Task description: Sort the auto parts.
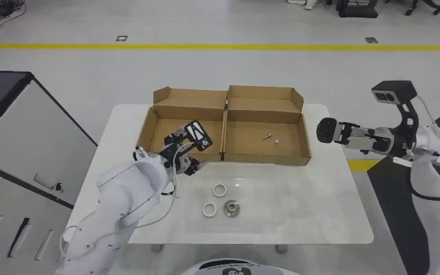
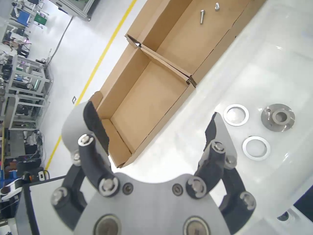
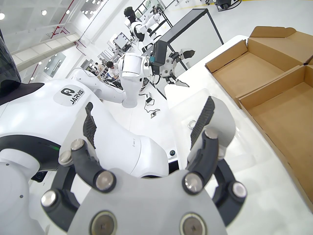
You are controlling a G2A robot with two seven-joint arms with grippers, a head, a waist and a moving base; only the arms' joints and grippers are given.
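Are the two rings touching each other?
Apart. Left wrist view shows a strip of bare table between one ring and the other ring.

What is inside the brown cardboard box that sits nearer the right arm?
On the floor of the brown cardboard box lie a longer silver metal bolt and a shorter silver bolt, apart from each other. The strip of floor right behind its near wall is hidden.

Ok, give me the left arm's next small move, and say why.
Probably lower the left gripper over the nearer ring and close on it. Its jaws are open with nothing between them, it hovers by the left box, and that ring lies closest. The other ring and a metal flange are also loose on the table; two bolts already lie in the right box.
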